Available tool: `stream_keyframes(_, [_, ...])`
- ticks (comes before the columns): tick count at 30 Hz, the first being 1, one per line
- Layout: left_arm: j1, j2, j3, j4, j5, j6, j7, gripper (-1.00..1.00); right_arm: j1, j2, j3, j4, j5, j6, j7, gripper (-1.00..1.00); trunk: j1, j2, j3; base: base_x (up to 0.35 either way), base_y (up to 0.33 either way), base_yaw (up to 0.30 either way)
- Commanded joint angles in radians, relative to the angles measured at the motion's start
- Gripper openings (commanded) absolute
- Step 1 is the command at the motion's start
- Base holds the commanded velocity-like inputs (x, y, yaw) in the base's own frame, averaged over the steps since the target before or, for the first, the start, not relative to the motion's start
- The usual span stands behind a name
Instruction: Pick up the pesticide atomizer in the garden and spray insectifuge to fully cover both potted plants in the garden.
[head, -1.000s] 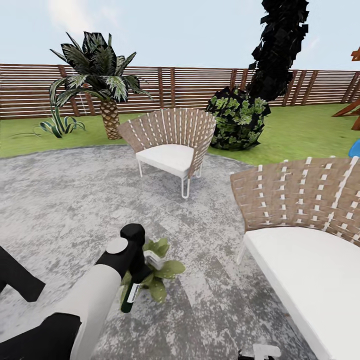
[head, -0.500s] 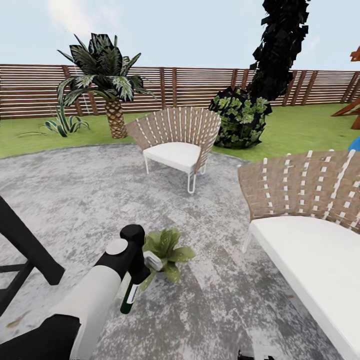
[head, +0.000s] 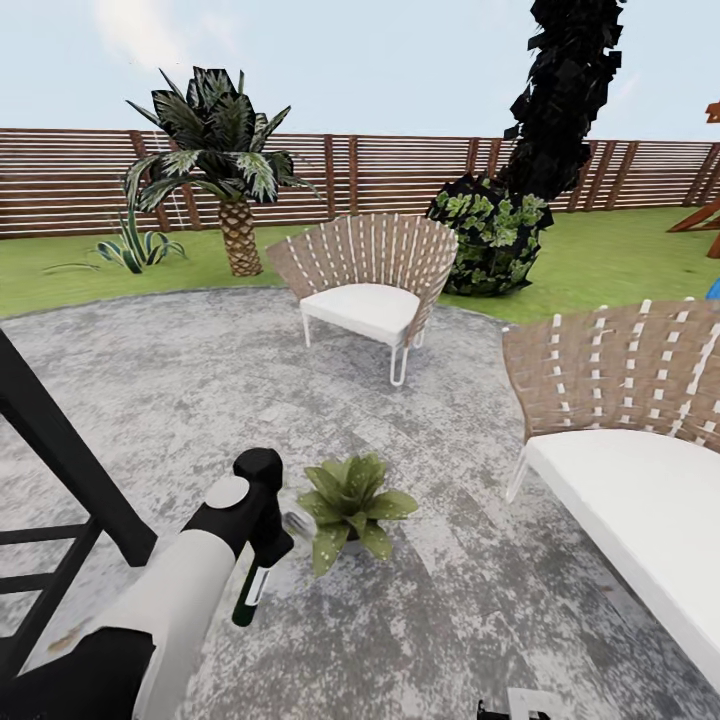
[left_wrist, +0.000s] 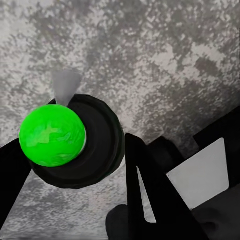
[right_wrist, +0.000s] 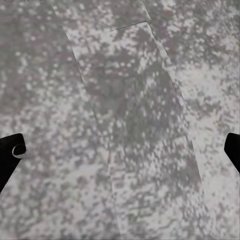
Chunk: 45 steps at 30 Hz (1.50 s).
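My left gripper (head: 262, 545) is shut on the pesticide atomizer (head: 245, 595), whose dark body hangs down and whose white trigger head (head: 297, 522) points right. Just right of it, low on the round grey speckled patio (head: 180, 400), sits one potted plant (head: 352, 503), a rosette of pointed green leaves, apart from the nozzle. In the left wrist view the atomizer (left_wrist: 97, 145) is a dark round shape with a bright green blob on it, between black fingers (left_wrist: 150, 195). My right gripper (right_wrist: 120, 150) is open over bare patio. The second potted plant is out of view.
Two woven chairs with white seats stand on the patio, one at the middle back (head: 365, 290), one close at the right (head: 620, 450). A black slanted frame (head: 70, 450) rises at the left. A palm (head: 225, 170), a dark bush (head: 495, 240) and the slat fence (head: 400, 175) border the lawn.
The camera and my left arm have swung left. The plant, earlier partly behind the atomizer, now lies clear to its right. The black frame at the left has grown larger.
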Motion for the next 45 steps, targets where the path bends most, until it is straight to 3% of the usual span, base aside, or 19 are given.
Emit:
stream_keyframes(1, [-0.002,0.010,-0.001,-0.001,-0.010,0.011,-0.011,-1.00,-0.001,0.000,0.006,0.001,-0.005,-0.003,-0.004,1.00,0.000,0.000,-0.001,0.000,0.006,0.000])
stream_keyframes(4, [-0.014,0.027,-0.003,0.004,-0.009,0.004,-0.011,-1.00,-0.001,0.000,0.006,0.001,-0.005,-0.003,-0.004,1.00,0.000,0.000,-0.001,0.005,0.002,0.000])
stream_keyframes(8, [-0.070,0.027,-0.009,0.018,-0.008,-0.001,-0.011,-1.00,-0.001,0.000,0.007,0.001,-0.004,-0.004,-0.004,1.00,0.000,0.000,-0.001,0.164,0.014,0.000])
stream_keyframes(11, [-0.082,0.024,-0.013,0.019,-0.010,-0.003,-0.011,-1.00,-0.001,0.000,0.007,0.001,-0.004,-0.004,-0.004,1.00,0.000,0.000,-0.001,0.299,0.107,0.000])
stream_keyframes(19, [-0.066,0.034,-0.017,0.019,-0.011,-0.003,-0.011,-1.00,-0.001,0.000,0.007,0.001,-0.004,-0.004,-0.004,1.00,0.000,0.000,-0.001,0.154,0.080,0.000])
stream_keyframes(22, [-0.064,0.037,-0.015,0.019,-0.028,-0.005,-0.011,-1.00,-0.001,0.000,0.007,0.001,-0.004,-0.005,-0.004,1.00,0.000,0.000,-0.001,0.004,0.002,0.000])
stream_keyframes(32, [-0.073,0.027,-0.014,0.018,-0.041,-0.006,-0.011,-1.00,-0.001,0.000,0.007,0.001,-0.006,-0.005,-0.004,1.00,0.000,0.000,-0.001,0.231,0.000,-0.027])
stream_keyframes(43, [-0.082,0.026,-0.016,0.019,-0.042,-0.104,-0.011,-1.00,-0.001,0.000,0.007,0.001,-0.006,-0.005,-0.004,1.00,0.000,0.000,-0.001,0.298,0.000,-0.142])
stream_keyframes(45, [-0.081,0.027,-0.033,0.020,-0.042,-0.109,-0.011,-1.00,-0.001,0.000,0.007,0.001,-0.006,-0.005,-0.004,1.00,0.000,0.000,-0.001,0.070,0.000,-0.002])
